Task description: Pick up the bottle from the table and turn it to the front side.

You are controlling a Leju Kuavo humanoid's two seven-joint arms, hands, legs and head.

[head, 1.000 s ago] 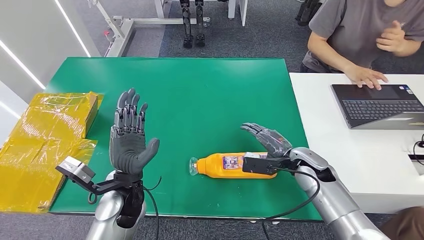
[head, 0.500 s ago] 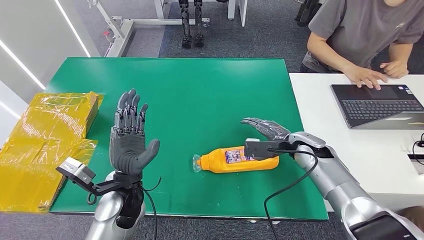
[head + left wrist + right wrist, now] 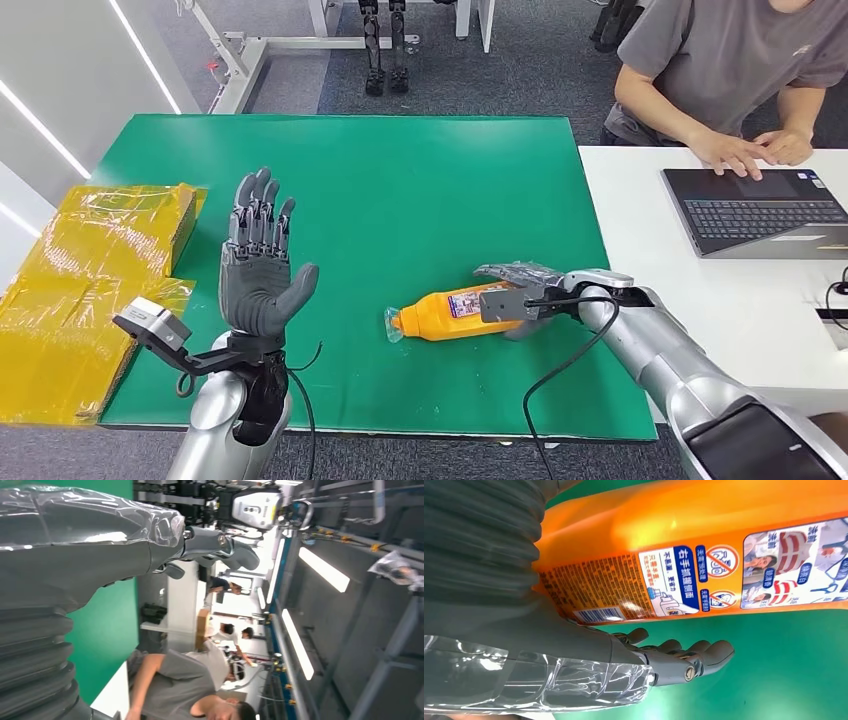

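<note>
Bottle first: the orange plastic bottle with a printed label [image 3: 455, 313] lies on its side on the green table [image 3: 400, 190], clear cap toward the robot's left, and since a second ago its base end has swung away while the right robot hand [image 3: 522, 285] has come down over it. In the right wrist view the label [image 3: 704, 575] faces the camera with fingers [image 3: 684, 652] nearly straight beside the body, so I judge the hand is still open and the grasp has not begun to close. That would mean the pick-up is starting and the turn to the front is yet to come. The left robot hand [image 3: 258, 265] stays raised, palm out, fingers spread, holding nothing. Open green surface lies ahead and to the left; the table's near edge is close behind the bottle, and the white desk [image 3: 640, 200] with a dark laptop [image 3: 755, 210] abuts on the right.
</note>
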